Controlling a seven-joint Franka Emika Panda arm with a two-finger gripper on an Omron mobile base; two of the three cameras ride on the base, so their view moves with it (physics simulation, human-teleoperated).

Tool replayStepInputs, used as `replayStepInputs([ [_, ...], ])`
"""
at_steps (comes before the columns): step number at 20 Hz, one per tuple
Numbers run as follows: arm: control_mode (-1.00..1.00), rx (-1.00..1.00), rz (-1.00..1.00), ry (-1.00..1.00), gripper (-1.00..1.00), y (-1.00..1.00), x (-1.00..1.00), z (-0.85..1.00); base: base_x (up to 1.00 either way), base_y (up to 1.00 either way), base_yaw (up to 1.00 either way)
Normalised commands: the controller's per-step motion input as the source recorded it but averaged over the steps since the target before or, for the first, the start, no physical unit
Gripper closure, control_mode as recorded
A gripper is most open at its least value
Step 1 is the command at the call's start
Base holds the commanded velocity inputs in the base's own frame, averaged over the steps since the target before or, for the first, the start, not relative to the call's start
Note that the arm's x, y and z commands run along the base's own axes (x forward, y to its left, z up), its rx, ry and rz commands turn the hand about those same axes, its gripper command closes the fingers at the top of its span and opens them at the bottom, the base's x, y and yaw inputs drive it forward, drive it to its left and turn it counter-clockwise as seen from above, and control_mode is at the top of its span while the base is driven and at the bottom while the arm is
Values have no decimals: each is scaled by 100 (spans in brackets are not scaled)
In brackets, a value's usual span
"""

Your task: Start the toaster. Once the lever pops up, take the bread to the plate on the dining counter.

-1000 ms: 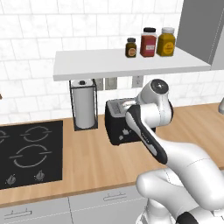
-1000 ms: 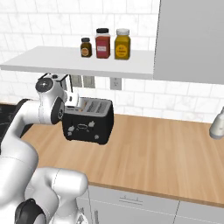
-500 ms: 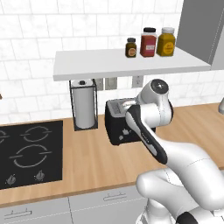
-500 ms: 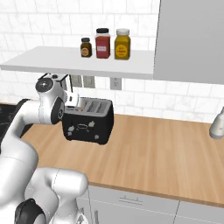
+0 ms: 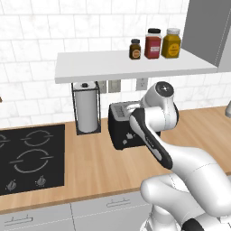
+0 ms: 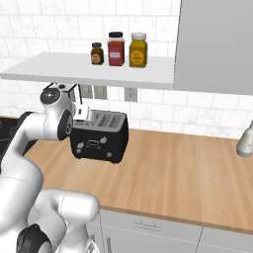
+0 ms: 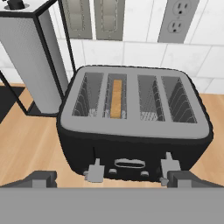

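Left base view: the toaster (image 5: 122, 128) stands on the wooden surface (image 5: 90, 167) beside the paper towel roll (image 5: 86, 107); the arm reaches over it, so the gripper itself is hidden behind the wrist.

Right base view: the toaster (image 6: 99, 136) sits under the shelf (image 6: 84, 69); the wrist hangs just above its left end.

Hand view: the gripper (image 7: 111, 178) is spread wide and holds nothing; its tips flank the toaster front; the bread (image 7: 116, 98) stands in the second slot from the left; two levers (image 7: 94, 170) project from the front. Judged step: waiting for the toaster to pop; the lever serving the bread's slot is already down, and the next move calls for holding still until it pops up.
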Motion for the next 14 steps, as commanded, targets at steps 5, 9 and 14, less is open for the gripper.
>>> replayStepInputs([
  [5,-100,0,0,0,-100,0,0,0,0,0,0],
  [9,-100,0,0,0,-100,0,0,0,0,0,0],
  [14,-100,0,0,0,-100,0,0,0,0,0,0],
])
